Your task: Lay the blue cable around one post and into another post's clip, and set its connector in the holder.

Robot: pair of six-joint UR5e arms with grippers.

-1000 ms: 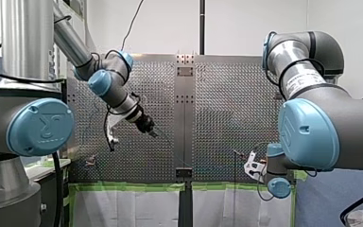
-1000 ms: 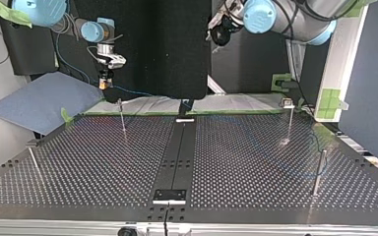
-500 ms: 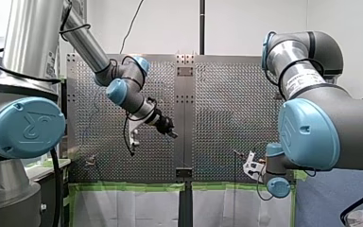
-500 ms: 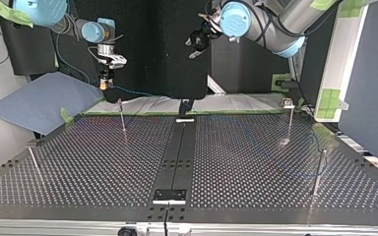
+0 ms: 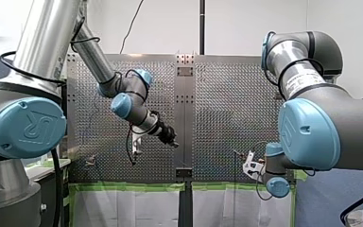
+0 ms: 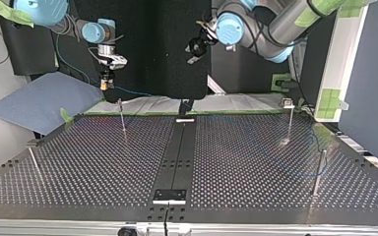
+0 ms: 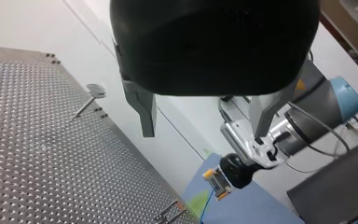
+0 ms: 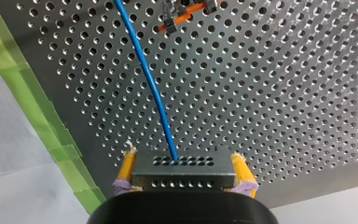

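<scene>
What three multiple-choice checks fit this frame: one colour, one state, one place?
1. The cable is: A red; B blue; C green.
2. The left gripper is: A open; B shut on the cable; C shut, empty.
3. The connector sits: A in the left gripper; B between the right gripper pads; C dangling free.

Answers: 1 B, the strand in the right wrist view is blue. 2 A, its fingers stand apart with nothing between. 3 B, yellow pads clamp both its ends.
</scene>
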